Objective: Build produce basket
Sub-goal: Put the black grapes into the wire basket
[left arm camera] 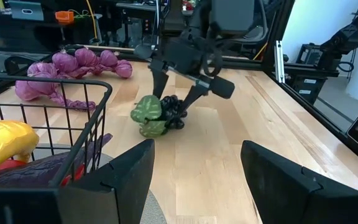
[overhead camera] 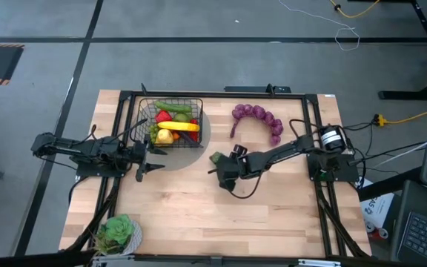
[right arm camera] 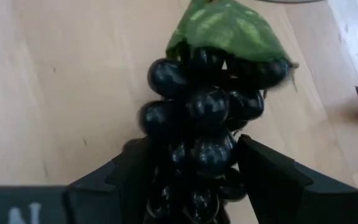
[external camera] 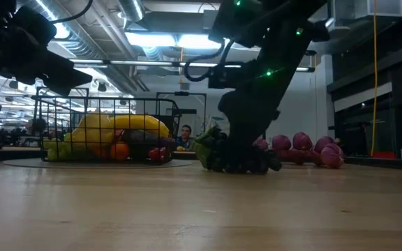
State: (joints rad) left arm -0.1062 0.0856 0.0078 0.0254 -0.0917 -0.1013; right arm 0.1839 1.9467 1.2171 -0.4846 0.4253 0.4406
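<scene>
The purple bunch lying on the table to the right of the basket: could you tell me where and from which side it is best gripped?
Grip the purple bunch at mid-arc, from straight above, fingers straddling it: it lies flat in a narrow curved chain.

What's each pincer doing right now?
Left pincer: open, empty, beside the basket.
Right pincer: part open around the dark grapes, down at the table.

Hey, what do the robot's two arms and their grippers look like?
Both arms are dark, slim and jointed, trailing black cables. The left gripper has two broad, flat black fingers. The right gripper has thin angled black fingers; that arm shows a silver-white cylindrical part near its base and small green lights.
</scene>
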